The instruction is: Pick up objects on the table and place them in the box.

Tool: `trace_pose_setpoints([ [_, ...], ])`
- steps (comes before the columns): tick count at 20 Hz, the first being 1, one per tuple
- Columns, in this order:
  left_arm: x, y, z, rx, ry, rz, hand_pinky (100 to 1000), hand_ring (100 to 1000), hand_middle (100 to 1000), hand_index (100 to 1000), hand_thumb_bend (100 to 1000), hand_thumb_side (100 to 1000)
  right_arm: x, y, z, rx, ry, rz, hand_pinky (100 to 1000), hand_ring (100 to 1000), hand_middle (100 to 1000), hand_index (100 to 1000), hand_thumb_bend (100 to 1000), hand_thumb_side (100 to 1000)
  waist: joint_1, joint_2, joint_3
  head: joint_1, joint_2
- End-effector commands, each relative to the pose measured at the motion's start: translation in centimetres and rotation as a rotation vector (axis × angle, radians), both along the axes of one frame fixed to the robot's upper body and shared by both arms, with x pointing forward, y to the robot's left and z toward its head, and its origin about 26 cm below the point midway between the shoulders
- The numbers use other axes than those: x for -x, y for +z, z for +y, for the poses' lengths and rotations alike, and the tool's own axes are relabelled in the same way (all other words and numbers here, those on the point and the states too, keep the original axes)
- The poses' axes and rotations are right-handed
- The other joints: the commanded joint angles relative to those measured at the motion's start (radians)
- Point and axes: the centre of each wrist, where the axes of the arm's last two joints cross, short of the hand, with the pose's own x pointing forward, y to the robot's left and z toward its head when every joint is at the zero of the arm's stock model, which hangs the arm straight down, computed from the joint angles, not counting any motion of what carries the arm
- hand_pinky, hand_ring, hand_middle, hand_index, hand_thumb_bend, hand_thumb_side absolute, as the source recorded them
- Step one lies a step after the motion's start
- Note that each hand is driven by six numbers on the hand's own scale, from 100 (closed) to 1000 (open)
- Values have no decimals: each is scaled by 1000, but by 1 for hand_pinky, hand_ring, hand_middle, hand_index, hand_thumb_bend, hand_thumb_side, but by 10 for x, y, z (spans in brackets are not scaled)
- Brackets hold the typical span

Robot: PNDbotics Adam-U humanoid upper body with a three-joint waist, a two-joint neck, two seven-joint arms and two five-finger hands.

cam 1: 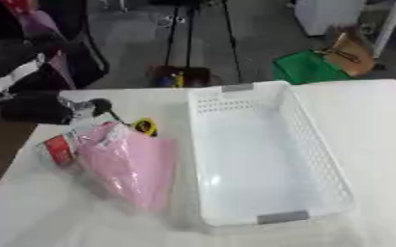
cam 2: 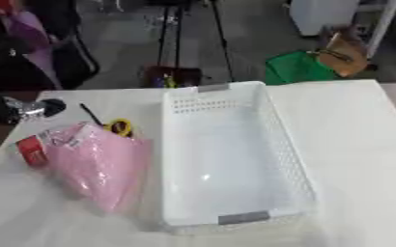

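White plastic box [cam 1: 307, 144] sits empty on the white surface [cam 1: 379, 140], a pink packet [cam 1: 130, 166] with a red label lying just beside its left wall.
The left hand [cam 1: 83, 108] hovers at the surface's left edge near a yellow object [cam 1: 145, 126]; whether its fingers are spread cannot be told.

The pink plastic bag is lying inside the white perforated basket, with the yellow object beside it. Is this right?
Not quite. The pink plastic bag lies on the table, left of the white perforated basket, which holds nothing. The yellow object is beside the bag. The left eye view shows this.
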Motion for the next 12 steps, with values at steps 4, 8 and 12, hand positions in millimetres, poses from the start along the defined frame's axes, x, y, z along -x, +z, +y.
trace_pose_setpoints([
  [4,-18,-2,21,235,276,337,996,1000,1000,1000,720,701,5,6,0,5,5,-23,707,669,715,790,100,754,-5,-14,-8,4,-16],
  [8,-29,-3,34,271,323,352,995,1000,1000,1000,713,690,6,5,-1,-2,3,-19,708,670,715,789,100,754,-7,-12,-10,3,-18],
  [12,-36,0,46,312,359,356,996,1000,1000,1000,702,698,6,4,-2,-7,2,-16,708,670,716,789,100,753,-8,-11,-11,3,-18],
])
